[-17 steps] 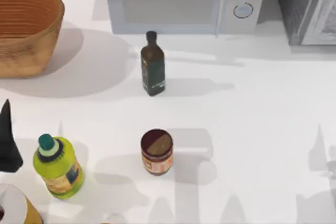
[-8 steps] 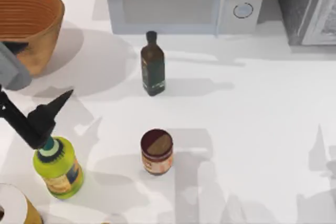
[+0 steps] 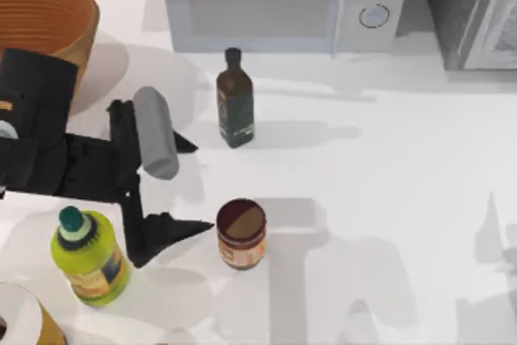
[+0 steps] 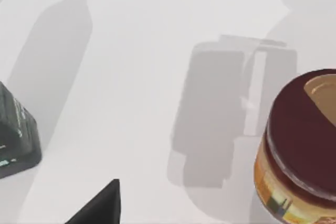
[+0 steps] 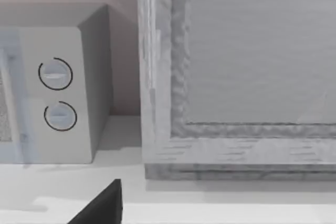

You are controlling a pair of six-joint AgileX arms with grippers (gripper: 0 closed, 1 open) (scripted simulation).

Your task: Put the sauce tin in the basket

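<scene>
Reaching in from the left, the left claw (image 3: 190,187) hangs wide open just left of the sauce tin (image 3: 241,234), not touching it. That tin stands upright on the worktop (image 3: 388,199), well apart from the basket (image 3: 48,18) at the far left corner.

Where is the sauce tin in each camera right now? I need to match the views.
Top view: the sauce tin stands low and centre-left, just right of the left gripper.
Left wrist view: the tin sits at the right edge, cut off by the frame.
Right wrist view: not in it.
Shared landmark: the dark green bottle, its base at the left wrist view's edge.
</scene>
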